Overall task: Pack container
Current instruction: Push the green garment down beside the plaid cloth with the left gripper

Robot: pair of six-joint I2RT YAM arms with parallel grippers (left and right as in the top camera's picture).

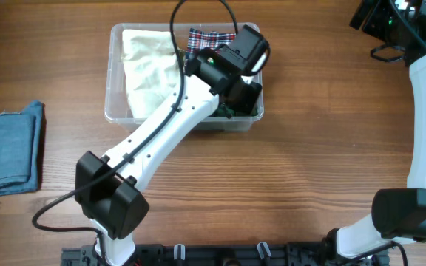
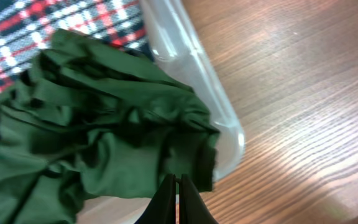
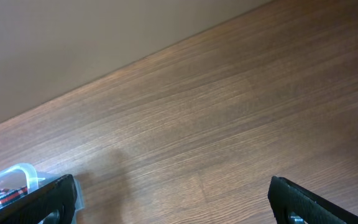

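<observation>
Tucking green cloth [image 2: 104, 124] into container [image 2: 185, 59]: left fingers [image 2: 166, 200] clenched, right fingers [image 3: 316, 202] spread; you should press the rim-side hem inward.

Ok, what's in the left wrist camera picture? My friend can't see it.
A crumpled dark green cloth fills a rounded corner of the clear plastic container, lying over a red plaid cloth. The black jaws, pressed shut, poke up from the bottom edge at the green cloth's edge, with wooden table to the right.
</observation>
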